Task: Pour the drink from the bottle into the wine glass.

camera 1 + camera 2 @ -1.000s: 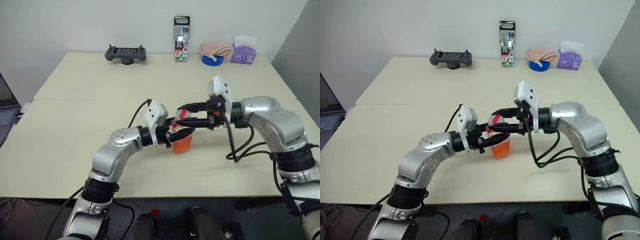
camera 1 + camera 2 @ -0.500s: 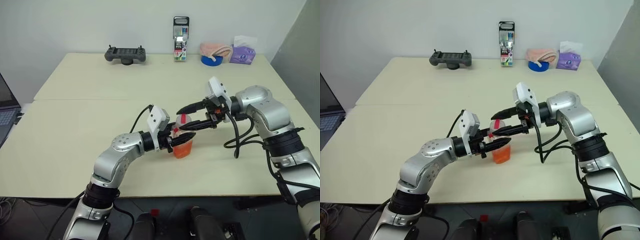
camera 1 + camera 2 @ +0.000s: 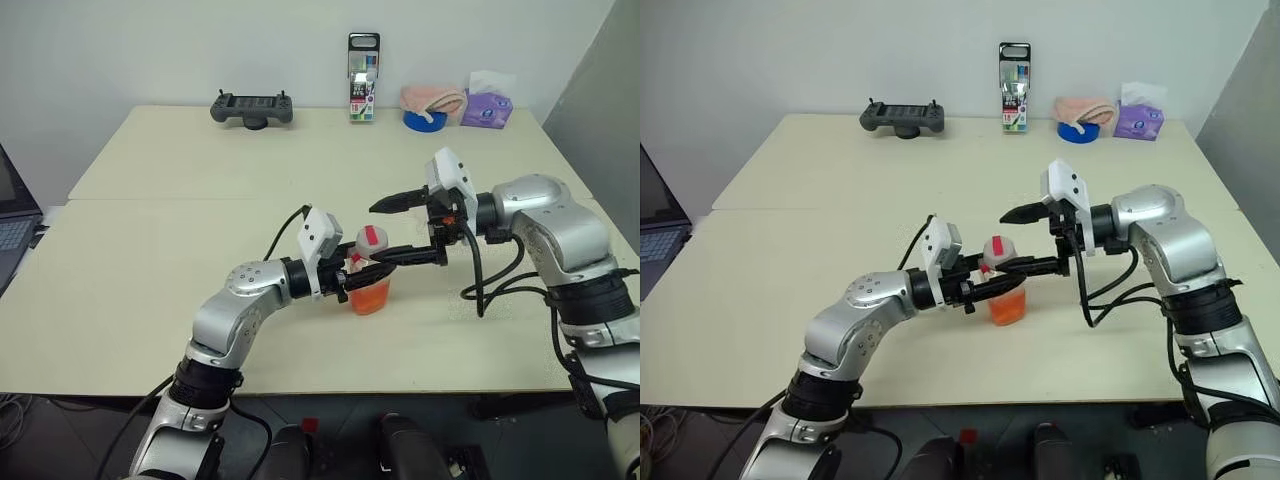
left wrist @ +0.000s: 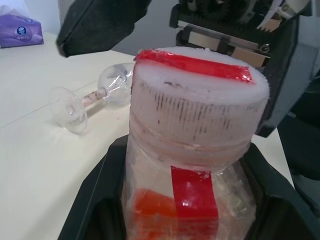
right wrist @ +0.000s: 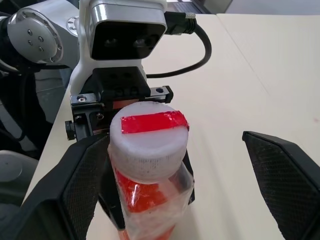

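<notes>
The bottle point(image 3: 369, 272) stands straight up near the middle of the table point(image 3: 150, 230), cap on top.

The left gripper point(image 3: 352, 279) is closed tight around its body; the right gripper point(image 3: 402, 229) is spread wide by the cap — not touching. Orange drink point(image 5: 141, 194) sits low inside. The wine glass point(image 4: 85, 100) lies on its side behind the bottle, partly hidden. Bare tabletop lies all around.

One bottle point(image 3: 369, 277), holding orange-red drink point(image 3: 368, 296); one wine glass point(image 4: 95, 97); two tools, left tool point(image 3: 360, 279) and right tool point(image 3: 395, 230); one black handheld controller point(image 3: 251, 107); one marker pack point(image 3: 362, 63); one purple tissue packet point(image 3: 487, 106); one blue tape roll point(image 3: 425, 120); one pink cloth point(image 3: 432, 98); one laptop point(image 3: 12, 215).
</notes>
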